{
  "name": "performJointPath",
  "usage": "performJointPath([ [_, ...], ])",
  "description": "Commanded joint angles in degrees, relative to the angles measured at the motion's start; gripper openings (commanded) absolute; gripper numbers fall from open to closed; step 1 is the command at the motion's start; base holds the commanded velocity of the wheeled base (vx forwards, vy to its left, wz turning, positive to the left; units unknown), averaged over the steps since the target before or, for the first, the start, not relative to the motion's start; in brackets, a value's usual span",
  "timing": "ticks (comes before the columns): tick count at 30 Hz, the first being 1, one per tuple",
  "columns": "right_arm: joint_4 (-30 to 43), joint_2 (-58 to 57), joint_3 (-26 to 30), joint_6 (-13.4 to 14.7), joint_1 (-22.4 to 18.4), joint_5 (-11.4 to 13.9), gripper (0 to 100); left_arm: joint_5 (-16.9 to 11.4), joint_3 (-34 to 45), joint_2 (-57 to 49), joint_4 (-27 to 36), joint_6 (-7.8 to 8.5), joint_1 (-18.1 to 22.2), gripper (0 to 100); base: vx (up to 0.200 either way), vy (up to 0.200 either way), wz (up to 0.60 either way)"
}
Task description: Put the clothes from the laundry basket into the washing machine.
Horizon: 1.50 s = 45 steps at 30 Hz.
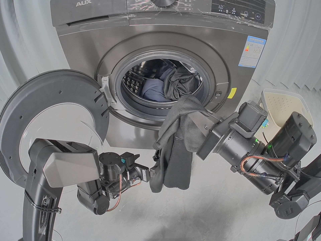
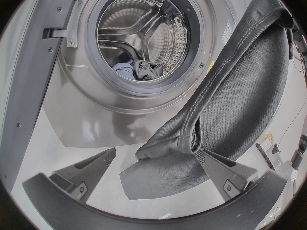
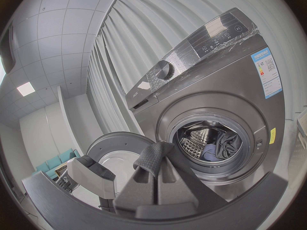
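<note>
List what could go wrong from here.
The dark grey mesh garment hangs far below the grey washing machine's round opening, so its tail may stay draped outside. The right gripper pinches only a small fold, which could slip. The open left gripper sits by the hanging end and might snag it.

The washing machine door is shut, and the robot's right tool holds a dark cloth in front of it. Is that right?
No, the door is open, swung out to the robot's left, as the head view shows. The rest holds: the right tool grips the dark cloth in front of the washing machine.
</note>
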Motion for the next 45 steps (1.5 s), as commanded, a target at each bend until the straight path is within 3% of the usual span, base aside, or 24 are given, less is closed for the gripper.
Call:
performJointPath([
  [1, -0.1, 0.3, 0.0, 0.0, 0.3, 0.0, 0, -0.3, -0.8, 0.1, 0.0, -0.07, -0.1, 100, 0.000, 0.000, 0.00],
  [8, -0.1, 0.5, 0.1, 0.0, 0.3, 0.0, 0, -1.8, -2.7, 0.7, 0.0, -0.16, -1.2, 100, 0.000, 0.000, 0.00],
  [17, -0.1, 0.4, 0.3, 0.1, 0.3, 0.0, 0, -1.3, -6.5, 3.1, 0.0, 0.19, -1.2, 100, 0.000, 0.000, 0.00],
  [18, -0.1, 0.4, 0.3, 0.0, 0.4, 0.0, 0, -1.3, -6.6, 3.2, 0.0, 0.19, -1.2, 0, 0.000, 0.000, 0.00],
  [33, -0.1, -1.0, 1.8, 0.1, -0.6, -0.1, 0, -0.4, -9.5, 0.9, -0.1, -0.07, 1.1, 0, 0.000, 0.000, 0.00],
  [34, 0.1, -1.5, 2.8, 0.1, -2.5, 0.0, 0, 0.7, -6.2, -3.0, -0.2, -0.16, 2.1, 0, 0.000, 0.000, 0.00],
  [39, 0.7, -2.9, 5.8, 0.0, -5.2, 0.4, 0, 0.2, 4.3, -14.9, -0.2, -0.25, 4.4, 0, 0.000, 0.000, 0.00],
  [45, 0.0, -3.8, 8.9, -0.2, -5.4, 0.5, 0, -1.4, 11.4, -23.8, -0.2, -0.16, 5.2, 0, 0.000, 0.000, 0.00],
])
